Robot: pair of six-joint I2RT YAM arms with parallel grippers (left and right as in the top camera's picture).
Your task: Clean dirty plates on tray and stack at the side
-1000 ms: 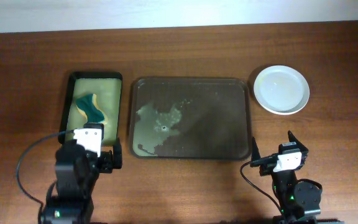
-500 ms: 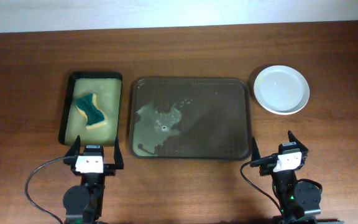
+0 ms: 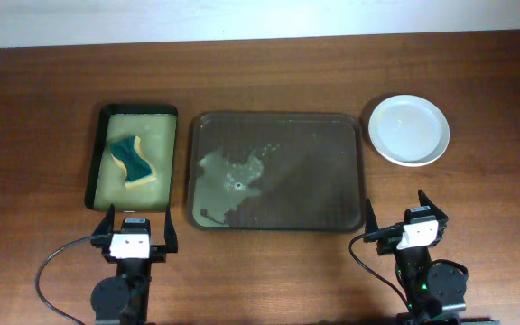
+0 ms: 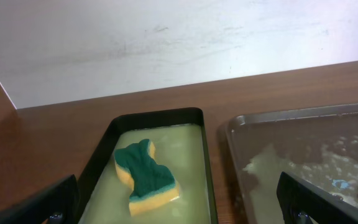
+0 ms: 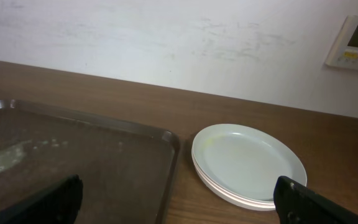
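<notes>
The white plates (image 3: 409, 129) stand stacked on the table to the right of the dark brown tray (image 3: 276, 121). The stack also shows in the right wrist view (image 5: 247, 163). The tray holds only soapy foam and water; its wet corner shows in the left wrist view (image 4: 303, 155). My left gripper (image 3: 139, 227) is open and empty at the table's near edge, below the black tray. My right gripper (image 3: 394, 222) is open and empty at the near edge, below the tray's right corner.
A narrow black tray (image 3: 132, 155) with yellow-green water holds a green and yellow sponge (image 3: 131, 160), left of the brown tray; the sponge also shows in the left wrist view (image 4: 145, 176). A white wall rises behind the table.
My left arm has drawn back from beside the black tray to the near edge of the table, with its gripper facing forward. The right arm has not moved.
</notes>
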